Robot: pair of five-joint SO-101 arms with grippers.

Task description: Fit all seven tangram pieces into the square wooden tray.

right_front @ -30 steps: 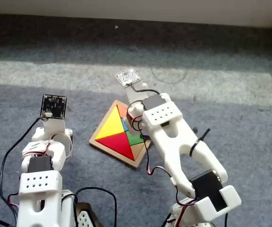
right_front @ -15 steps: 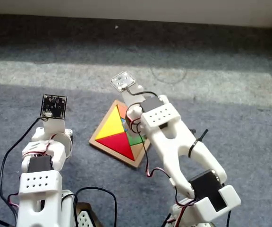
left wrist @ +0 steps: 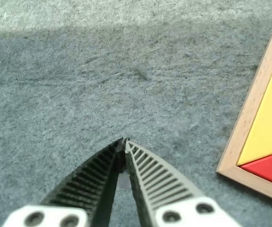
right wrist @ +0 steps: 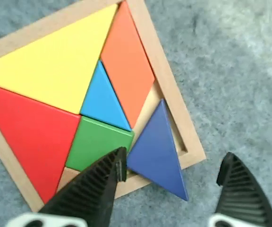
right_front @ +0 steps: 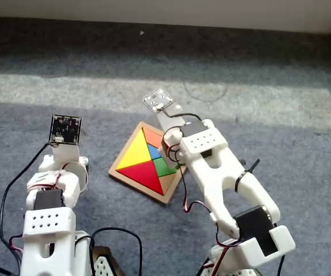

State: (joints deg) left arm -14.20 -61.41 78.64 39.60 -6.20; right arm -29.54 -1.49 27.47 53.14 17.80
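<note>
The left arm [right_front: 50, 195] stands nearest, well apart from the tray [right_front: 124, 147]. The left pincer [left wrist: 123, 144] is pressed together with nothing in it, its tip low over the grey desk [left wrist: 79, 71]. A corner of the tray lies off to one side of it.

Farther on, the right arm [right_front: 223, 172] leans over the tray's edge. The right pincer [right wrist: 174, 163] is spread wide above the tray's corner and pinches nothing. Between its fingers lies the blue triangle [right wrist: 157, 151]. It is not seated: its apex points into the recess, while its body rides over the rim [right wrist: 154, 47] at the corner and out above the desk. One fingertip [right wrist: 117, 165] is right at the triangle's corner, whether touching I cannot tell; the other is well apart from it.

Flat in the tray sit the red triangle [right wrist: 27, 137] and the yellow triangle [right wrist: 55, 61], side by side. The green square [right wrist: 96, 144], the light-blue triangle [right wrist: 103, 101] and the orange piece [right wrist: 126, 66] fill in beside them. Bare wood shows between the orange piece and the rim.

Beyond the tray a pale band of light crosses the desk.
</note>
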